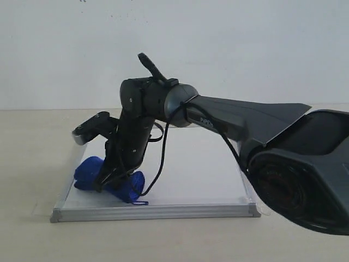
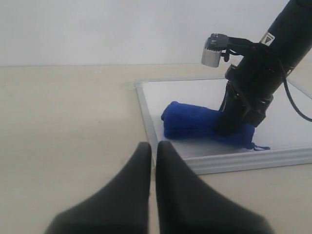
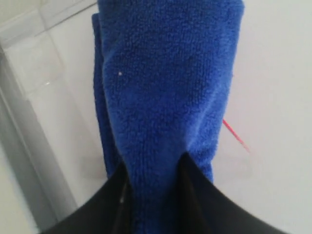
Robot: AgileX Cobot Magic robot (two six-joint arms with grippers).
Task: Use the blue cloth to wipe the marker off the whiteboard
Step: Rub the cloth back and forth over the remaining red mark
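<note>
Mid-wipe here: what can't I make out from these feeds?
- Marker: the right wrist view shows only a short red stroke; the rest is behind the blue cloth.
- Whiteboard's left part, exterior view: partly covered by the right arm; no red discernible.
- Whiteboard's far part, left wrist view: cut off by the picture edge and hidden by that arm.

White lettering (image 1: pixel 209 122) on the dark forearm of the right arm (image 1: pixel 245 115) seems to read "PiPER", though it is small and blurred. A pale sticker (image 2: pixel 267 37) on the same arm is illegible.
</note>
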